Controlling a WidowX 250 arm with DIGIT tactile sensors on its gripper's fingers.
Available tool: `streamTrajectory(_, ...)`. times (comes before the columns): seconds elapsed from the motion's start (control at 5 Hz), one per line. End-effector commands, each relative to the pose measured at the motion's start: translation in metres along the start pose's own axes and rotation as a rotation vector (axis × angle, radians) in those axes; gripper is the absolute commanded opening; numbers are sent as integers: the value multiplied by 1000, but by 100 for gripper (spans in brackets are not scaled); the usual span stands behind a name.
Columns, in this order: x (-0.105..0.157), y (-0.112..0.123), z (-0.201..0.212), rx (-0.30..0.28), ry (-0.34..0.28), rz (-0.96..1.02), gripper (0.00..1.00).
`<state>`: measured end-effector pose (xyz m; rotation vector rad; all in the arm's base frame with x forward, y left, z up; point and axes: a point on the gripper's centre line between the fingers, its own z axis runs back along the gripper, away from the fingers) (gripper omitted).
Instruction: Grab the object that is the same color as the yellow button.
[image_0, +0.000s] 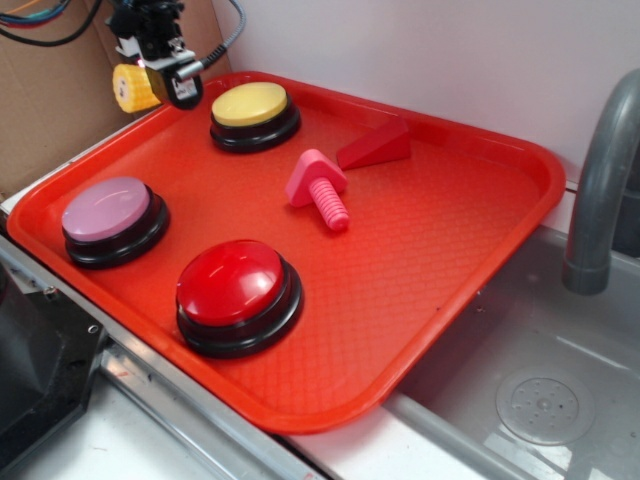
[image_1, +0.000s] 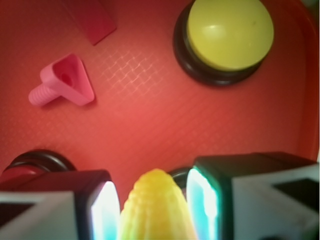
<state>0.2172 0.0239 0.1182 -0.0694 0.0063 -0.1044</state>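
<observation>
**One yellow corn piece clamped in the end effector, raised over the tray's back corner**

Two fingers (image_1: 100, 212) closed partway on the yellow corn piece (image_1: 156, 207), pads pressed against its ribbed sides, rounded tip pointing out past them in the wrist view. End effector (image_0: 165, 75) up in the air above the far left corner of the red tray (image_0: 440, 300), with the corn piece (image_0: 133, 88) sticking out sideways beyond the tray's rim, touching nothing but the pads. Black cable looping down to it from above.

Just beside and below, on the tray: yellow button (image_0: 250, 113), pale yellow dome on a black base, nearest to the held piece. Further forward along the left side, pink-topped button (image_0: 112, 220); nearer the front, red-topped button (image_0: 238, 295). Near the middle, pink plastic screw (image_0: 320, 188) lying on its side, threaded shank toward the front. Right behind it, red wedge (image_0: 375, 147), close but apart from the screw. Nothing between the end effector and the yellow button.

Off the tray to the right, grey sink (image_0: 545, 400) with its round drain, and a grey faucet (image_0: 600, 180) curving up at the edge. Cardboard (image_0: 50, 100) behind the arm at upper left.

No brand, label or writing readable anywhere.
</observation>
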Motion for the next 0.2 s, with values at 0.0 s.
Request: streamTrajectory(0.0,19,-24,5,43,-18,5,0)
